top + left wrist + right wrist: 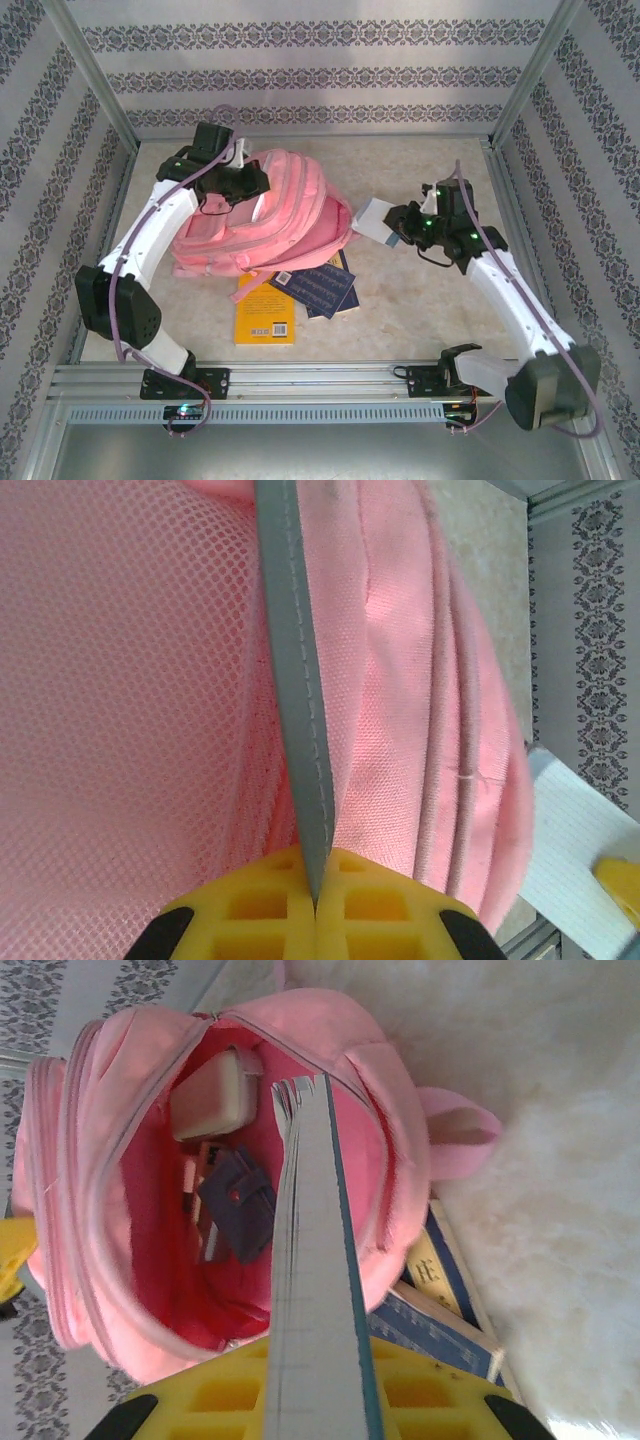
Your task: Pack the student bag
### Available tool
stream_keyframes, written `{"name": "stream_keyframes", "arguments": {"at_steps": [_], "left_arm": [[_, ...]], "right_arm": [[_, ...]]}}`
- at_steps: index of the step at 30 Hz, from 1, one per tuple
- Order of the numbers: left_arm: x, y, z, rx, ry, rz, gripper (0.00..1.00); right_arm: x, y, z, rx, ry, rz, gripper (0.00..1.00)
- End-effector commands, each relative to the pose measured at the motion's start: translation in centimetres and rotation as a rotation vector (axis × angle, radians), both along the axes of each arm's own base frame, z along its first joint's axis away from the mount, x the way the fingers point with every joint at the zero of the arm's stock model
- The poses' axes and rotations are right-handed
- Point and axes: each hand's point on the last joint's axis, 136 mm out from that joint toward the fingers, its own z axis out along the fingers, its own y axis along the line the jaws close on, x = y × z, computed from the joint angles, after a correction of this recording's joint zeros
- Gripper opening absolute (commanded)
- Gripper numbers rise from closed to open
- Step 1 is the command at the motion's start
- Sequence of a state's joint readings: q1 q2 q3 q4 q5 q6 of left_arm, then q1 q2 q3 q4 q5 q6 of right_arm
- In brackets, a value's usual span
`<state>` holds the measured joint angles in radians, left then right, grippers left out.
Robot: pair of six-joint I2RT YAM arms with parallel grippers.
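The student bag [270,215] lies left of centre with its open mouth facing right toward the right gripper [395,228]. That gripper is clamped on a thin teal-edged book [312,1260], whose long axis points left into the mouth, its tip about at the rim. The left gripper [315,900], at the bag's far-left side, is pinched shut on a grey strip [295,680] of the bag. Inside sit a pale box [210,1100] and a dark folded item [240,1205], while blue books [325,285] and a yellow book [265,312] lie at its near side.
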<state>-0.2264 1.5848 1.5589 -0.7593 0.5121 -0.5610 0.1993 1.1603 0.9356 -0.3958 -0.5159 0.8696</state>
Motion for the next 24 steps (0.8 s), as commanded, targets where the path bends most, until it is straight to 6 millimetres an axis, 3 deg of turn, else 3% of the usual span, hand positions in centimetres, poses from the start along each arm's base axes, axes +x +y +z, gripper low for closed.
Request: {"name": "stream_keyframes", "arguments": {"at_steps": [1, 5, 9, 19, 24], "left_arm": [[-1.2, 0.7, 3.9, -0.028, -0.055, -0.012, 0.00], [-0.9, 0.2, 5.1, -0.065, -0.083, -0.036, 0.00], [-0.5, -0.5, 6.4, -0.111, -0.129, -0.071, 0.00], [-0.2, -0.9, 6.6, -0.165, -0.143, -0.089, 0.00], [0.2, -0.7, 7.0, -0.190, -0.158, -0.080, 0.00]], "right_arm": [[2.1, 3.5, 2.7, 0.150, -0.117, 0.129, 0.00], [3.3, 7.2, 3.1, 0.265, -0.132, 0.265, 0.00], [4.2, 10.2, 1.5, 0.313, -0.087, 0.345, 0.00], [5.9, 17.0, -0.9, 0.389, -0.076, 0.459, 0.00], [6.0, 22.2, -2.6, 0.381, -0.042, 0.528, 0.00]]}}
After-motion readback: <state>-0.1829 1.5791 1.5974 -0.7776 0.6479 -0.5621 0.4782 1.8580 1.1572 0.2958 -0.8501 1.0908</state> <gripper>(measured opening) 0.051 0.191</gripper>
